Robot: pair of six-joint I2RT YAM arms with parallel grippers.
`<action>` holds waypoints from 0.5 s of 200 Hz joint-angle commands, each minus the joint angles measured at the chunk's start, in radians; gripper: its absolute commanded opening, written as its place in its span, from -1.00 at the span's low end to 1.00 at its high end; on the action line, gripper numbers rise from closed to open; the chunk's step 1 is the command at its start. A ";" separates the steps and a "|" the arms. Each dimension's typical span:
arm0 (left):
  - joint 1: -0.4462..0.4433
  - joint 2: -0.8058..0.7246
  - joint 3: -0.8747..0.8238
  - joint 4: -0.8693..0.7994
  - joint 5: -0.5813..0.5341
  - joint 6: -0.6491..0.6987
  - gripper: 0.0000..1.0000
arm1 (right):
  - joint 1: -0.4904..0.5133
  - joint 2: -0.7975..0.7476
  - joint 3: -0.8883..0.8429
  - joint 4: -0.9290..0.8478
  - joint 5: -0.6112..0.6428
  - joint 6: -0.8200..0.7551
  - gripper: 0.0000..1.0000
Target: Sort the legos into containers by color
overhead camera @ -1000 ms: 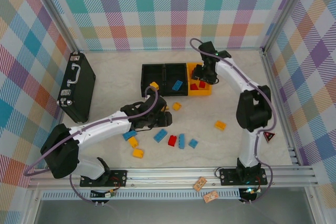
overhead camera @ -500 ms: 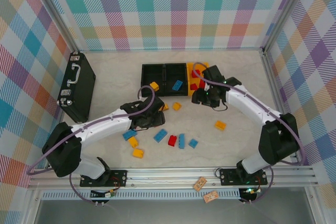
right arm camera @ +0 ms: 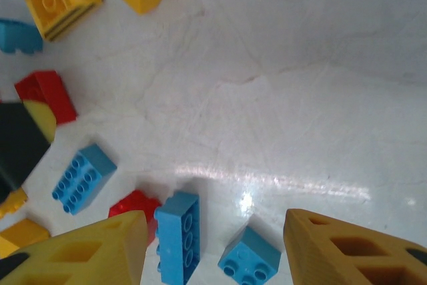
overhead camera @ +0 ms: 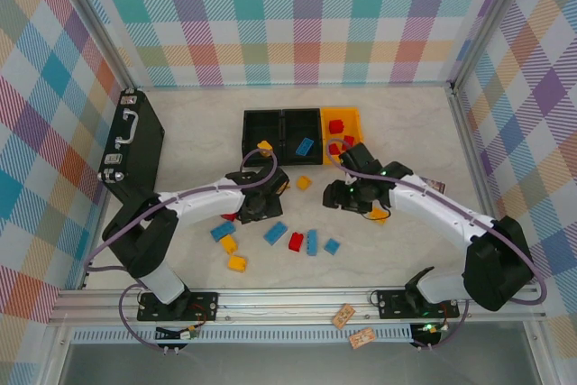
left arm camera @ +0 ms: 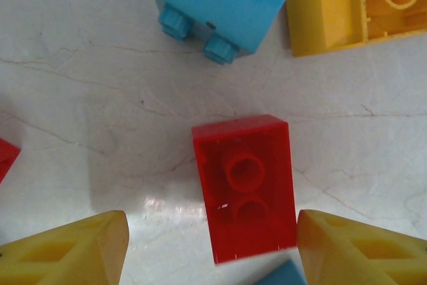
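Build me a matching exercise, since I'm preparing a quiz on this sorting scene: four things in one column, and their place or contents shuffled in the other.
Column one
1. middle black bin
2. orange-yellow bin
3. briefcase
4. red brick

Column two
A. lies on the table inside the open left claw
B. holds red bricks
C. lies at the table's left side
D. holds a blue brick

Pairs: 1-D, 2-B, 3-C, 4-A

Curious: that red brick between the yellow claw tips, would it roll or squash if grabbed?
Probably neither. The red brick looks hard and boxy, lying flat on the table, so it should stay put. Its glossy sides might slip.
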 commanded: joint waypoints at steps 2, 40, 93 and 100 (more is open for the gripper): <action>0.007 0.041 0.037 0.006 -0.029 -0.008 0.30 | 0.021 0.009 -0.022 0.031 -0.014 0.051 0.11; 0.009 0.078 0.047 0.011 -0.025 0.009 -0.07 | 0.030 0.022 -0.012 0.029 -0.011 0.054 0.11; 0.009 0.061 0.056 -0.019 -0.035 0.048 -0.58 | 0.030 0.039 0.007 0.018 -0.008 0.041 0.10; 0.009 0.056 0.060 -0.024 -0.031 0.057 -0.60 | 0.030 0.042 0.008 0.018 -0.008 0.041 0.10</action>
